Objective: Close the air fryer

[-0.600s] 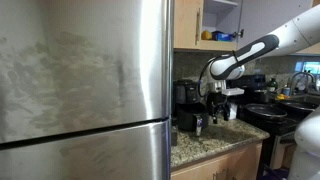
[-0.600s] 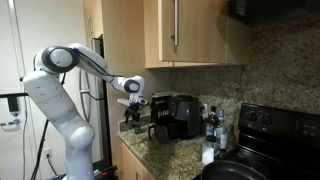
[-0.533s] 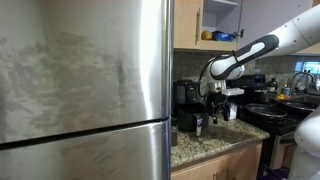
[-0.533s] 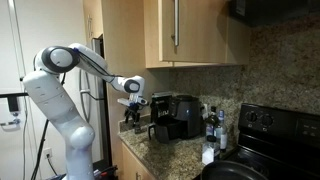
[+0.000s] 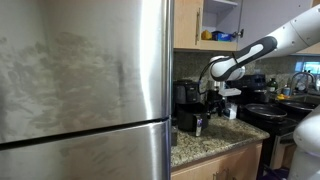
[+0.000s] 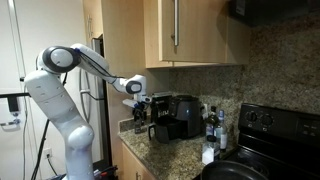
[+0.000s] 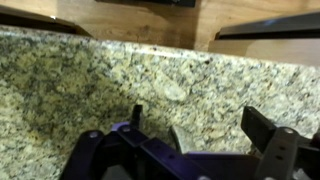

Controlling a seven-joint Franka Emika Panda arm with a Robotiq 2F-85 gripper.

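Observation:
The black air fryer point(image 5: 186, 97) stands on the granite counter next to the steel fridge; it also shows in the exterior view point(image 6: 184, 113). Its boxy drawer point(image 6: 160, 131) sticks out from the lower front, and shows in the exterior view point(image 5: 187, 121) too. My gripper point(image 5: 218, 110) hangs beside the drawer, well above the counter, also in the exterior view point(image 6: 137, 114). In the wrist view the gripper point(image 7: 200, 128) is open and empty, with speckled granite point(image 7: 110, 70) between the fingers. Part of the air fryer is in the wrist view.
A large steel fridge point(image 5: 85, 90) stands next to the fryer. Wooden cabinets point(image 6: 190, 35) hang above. A black stove with dark pans point(image 5: 265, 112) is beyond the counter. Bottles point(image 6: 211, 124) stand near the backsplash.
The gripper has shifted slightly near the air fryer drawer. The drawer looks unmoved.

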